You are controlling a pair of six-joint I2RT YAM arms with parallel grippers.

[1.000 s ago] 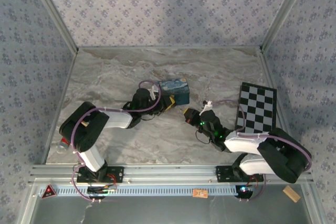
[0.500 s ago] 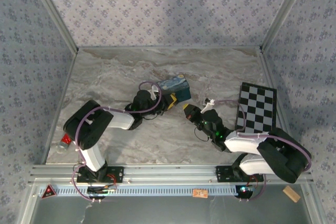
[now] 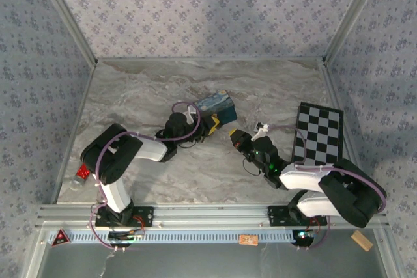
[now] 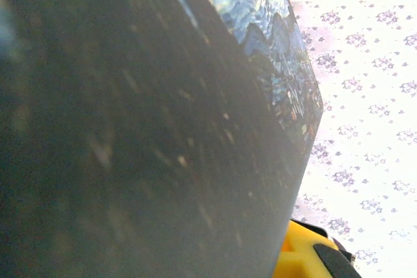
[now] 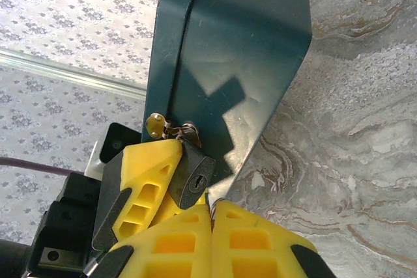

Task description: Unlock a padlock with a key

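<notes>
**Key at the keyhole, insertion pending**

Far left on the worktop (image 3: pixel 143 96): small red item (image 3: pixel 83 172), not involved. The left gripper (image 3: pixel 207 125) is tucked against the blue box (image 3: pixel 218 110). In the right wrist view one of its yellow fingers (image 5: pixel 146 183) lies against the padlock's side. Its jaws are nearly closed.

The padlock (image 5: pixel 192 175) hangs by its shackle from the box's latch, at the near corner of the box, keyhole facing the right wrist camera.

The right gripper (image 5: pixel 212 226) has its fingers pressed together just below the lock. A thin pale sliver at their seam is probably the key (image 5: pixel 208 201). Checkered board (image 3: pixel 319 133) lies at far right.

Judgement: the step is insertion. Match the blade's angle to the slot and advance slowly along the keyway. The left finger should brace the lock so it cannot swing away. Turn only once seated.
</notes>
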